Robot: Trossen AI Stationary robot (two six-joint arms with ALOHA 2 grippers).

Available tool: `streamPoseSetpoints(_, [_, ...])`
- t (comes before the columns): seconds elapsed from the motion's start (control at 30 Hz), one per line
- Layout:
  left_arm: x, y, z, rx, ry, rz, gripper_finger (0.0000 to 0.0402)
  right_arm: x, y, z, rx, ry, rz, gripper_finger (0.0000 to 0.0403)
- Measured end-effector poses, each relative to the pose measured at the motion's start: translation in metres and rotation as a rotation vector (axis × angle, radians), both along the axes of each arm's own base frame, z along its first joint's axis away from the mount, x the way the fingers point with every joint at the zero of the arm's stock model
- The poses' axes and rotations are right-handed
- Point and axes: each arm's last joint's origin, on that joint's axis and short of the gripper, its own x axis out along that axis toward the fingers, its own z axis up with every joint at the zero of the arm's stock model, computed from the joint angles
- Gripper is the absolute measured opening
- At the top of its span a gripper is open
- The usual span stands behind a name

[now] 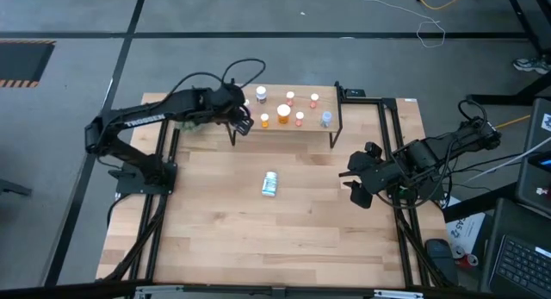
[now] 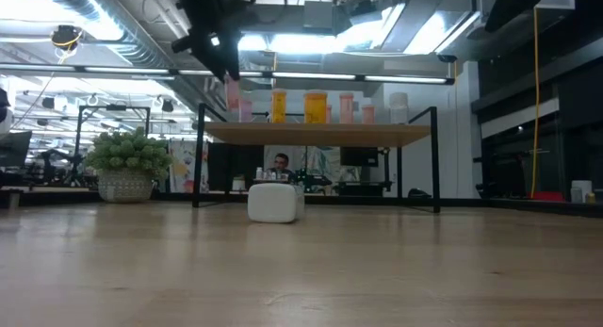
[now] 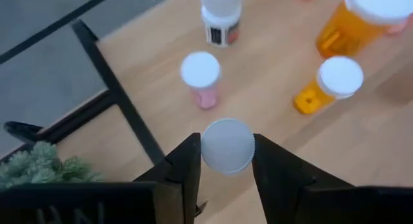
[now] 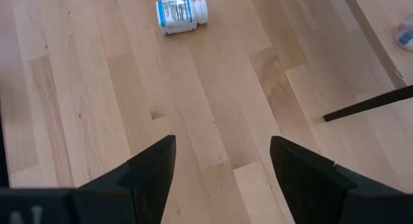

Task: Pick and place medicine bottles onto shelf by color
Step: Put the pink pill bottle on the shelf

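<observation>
White-capped bottle [image 3: 227,145] sits pinched in the left gripper [image 3: 226,161] fingers above the shelf [image 1: 303,129] left end, near a pink bottle [image 3: 201,79]. Lower it straight, upright, clear of neighbours, then release. Right gripper [image 4: 222,162] waits spread over the counter [image 1: 258,226].

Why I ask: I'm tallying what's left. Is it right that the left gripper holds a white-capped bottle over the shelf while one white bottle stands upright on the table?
Not quite. The white bottle on the table lies on its side, as the high and right wrist views show. The rest stands: the left gripper holds a white-capped bottle over the shelf.
</observation>
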Motion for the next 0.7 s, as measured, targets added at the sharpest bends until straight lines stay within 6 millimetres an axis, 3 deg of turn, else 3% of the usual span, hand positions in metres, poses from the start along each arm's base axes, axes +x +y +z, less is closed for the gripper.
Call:
streamPoseSetpoints(0.23, [0.015, 0.001, -0.016, -0.054, 0.043, -0.038, 0.0116, 0.0, 0.0, 0.0, 0.0, 0.0, 0.0, 0.0255])
streamPoseSetpoints(0.7, [0.016, 0.001, -0.017, -0.093, 0.03, -0.069, 0.0118, 0.0, 0.0, 0.0, 0.0, 0.0, -0.001, 0.0255])
